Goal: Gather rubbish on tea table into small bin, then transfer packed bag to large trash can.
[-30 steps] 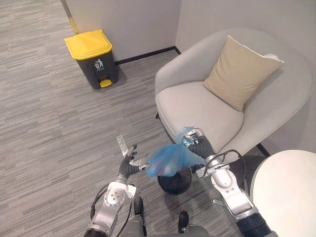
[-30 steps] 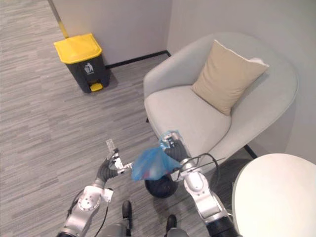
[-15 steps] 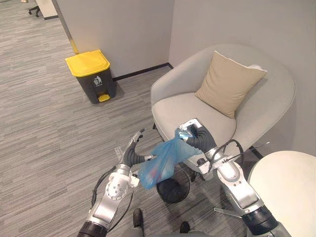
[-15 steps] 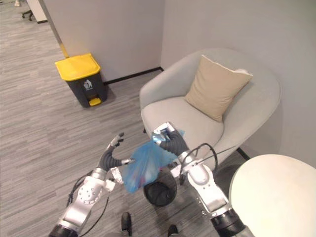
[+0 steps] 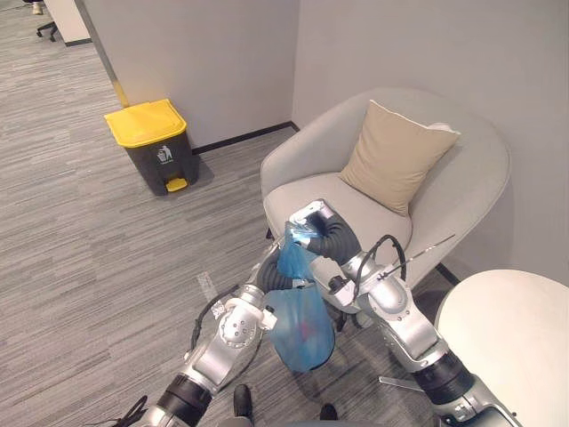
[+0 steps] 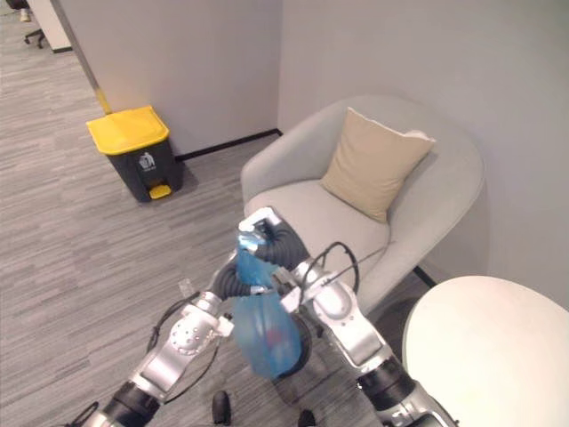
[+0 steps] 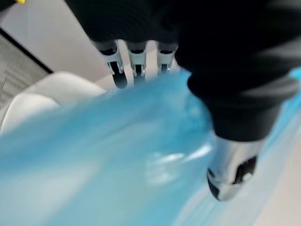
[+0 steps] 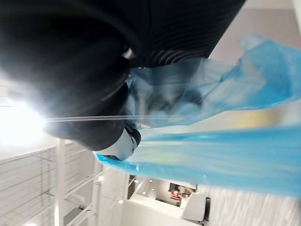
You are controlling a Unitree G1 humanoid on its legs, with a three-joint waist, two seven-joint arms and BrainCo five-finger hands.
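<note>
A: Blue bag [image 5: 300, 325], position?
B: Hangs clear of the floor, just in front of the armchair [image 5: 307, 187] seat edge. Something reddish shows through low down.
A: Right hand [image 5: 313, 229]?
B: Fingers clenched round the bag's bunched neck, over the seat front.
A: Left hand [image 7: 225, 117]?
B: Against the bag's upper part. Fingers [image 7: 117, 70] extended, released; thumb apart.
A: Large trash can [image 5: 153, 145]?
B: Yellow lid down, by the wall, well apart from the armchair.

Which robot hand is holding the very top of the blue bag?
The right hand, its fingers curled round the gathered top of the blue plastic bag. The left hand sits lower, beside the bag's neck.
</note>
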